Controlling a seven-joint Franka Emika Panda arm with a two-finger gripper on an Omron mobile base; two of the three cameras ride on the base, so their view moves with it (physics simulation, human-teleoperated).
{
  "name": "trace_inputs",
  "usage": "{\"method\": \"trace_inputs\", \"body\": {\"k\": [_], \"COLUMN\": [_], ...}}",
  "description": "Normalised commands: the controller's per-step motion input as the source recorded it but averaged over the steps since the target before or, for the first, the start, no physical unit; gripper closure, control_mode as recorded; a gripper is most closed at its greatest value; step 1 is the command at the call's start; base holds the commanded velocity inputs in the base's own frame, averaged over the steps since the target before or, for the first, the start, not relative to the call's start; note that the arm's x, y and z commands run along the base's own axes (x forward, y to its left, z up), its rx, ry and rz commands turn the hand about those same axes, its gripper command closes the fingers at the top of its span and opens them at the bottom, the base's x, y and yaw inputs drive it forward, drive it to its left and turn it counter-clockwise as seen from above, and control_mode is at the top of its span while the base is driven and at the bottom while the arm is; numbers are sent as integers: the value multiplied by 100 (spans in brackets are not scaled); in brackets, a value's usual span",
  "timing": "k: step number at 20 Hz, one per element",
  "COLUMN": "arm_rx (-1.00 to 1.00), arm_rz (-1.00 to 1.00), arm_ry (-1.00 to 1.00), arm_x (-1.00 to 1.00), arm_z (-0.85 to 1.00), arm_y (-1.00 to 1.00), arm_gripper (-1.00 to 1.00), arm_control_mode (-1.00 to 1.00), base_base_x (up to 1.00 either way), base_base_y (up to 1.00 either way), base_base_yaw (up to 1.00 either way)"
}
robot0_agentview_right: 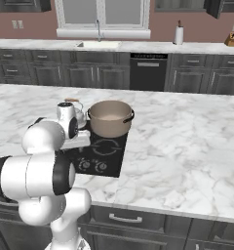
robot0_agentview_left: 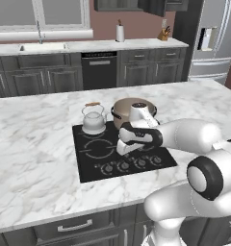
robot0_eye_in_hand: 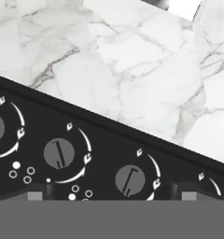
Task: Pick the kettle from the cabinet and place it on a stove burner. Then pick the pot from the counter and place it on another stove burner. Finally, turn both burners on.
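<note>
The white-silver kettle (robot0_agentview_left: 93, 120) (robot0_agentview_right: 79, 108) stands on the back-left burner of the black cooktop (robot0_agentview_left: 96, 149) (robot0_agentview_right: 108, 146). The beige pot (robot0_agentview_left: 128, 108) (robot0_agentview_right: 110, 118) sits on the back-right burner beside it. My gripper (robot0_agentview_left: 125, 146) (robot0_eye_in_hand: 113, 192) hangs open just above the front row of round knobs (robot0_eye_in_hand: 130, 179) (robot0_agentview_left: 123, 166), pointing down, with nothing between its fingers. In the hand view, one knob (robot0_eye_in_hand: 59, 153) lies to the left of the gap and another sits between the tips. In the right base view my own arm hides the fingers.
The cooktop is set into a white marble island counter (robot0_agentview_left: 35, 144) (robot0_agentview_right: 187, 146) (robot0_eye_in_hand: 132, 70). Behind it runs a back counter with a sink (robot0_agentview_left: 43, 46), paper-towel roll (robot0_agentview_left: 120, 32) (robot0_agentview_right: 179, 35) and knife block (robot0_agentview_left: 163, 34). A fridge (robot0_agentview_left: 213, 38) stands far right.
</note>
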Motion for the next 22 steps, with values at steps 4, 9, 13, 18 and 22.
{"method": "trace_inputs", "body": {"k": [4, 9, 13, 18, 22], "arm_rx": [3, 2, 0, 0, 0], "arm_rz": [-21, -24, -18, -12, -9], "arm_ry": [0, 0, 0, 0, 0], "arm_x": [-16, -25, -7, 0, 11], "arm_z": [-1, -7, -8, -10, -16], "arm_y": [11, 6, 18, 31, 12], "arm_gripper": [-100, -100, -100, -100, -100], "arm_control_mode": [-100, -100, -100, -100, -100], "base_base_x": [0, 0, 0, 0, 0], "base_base_y": [0, 0, 0, 0, 0], "base_base_yaw": [0, 0, 0, 0, 0]}}
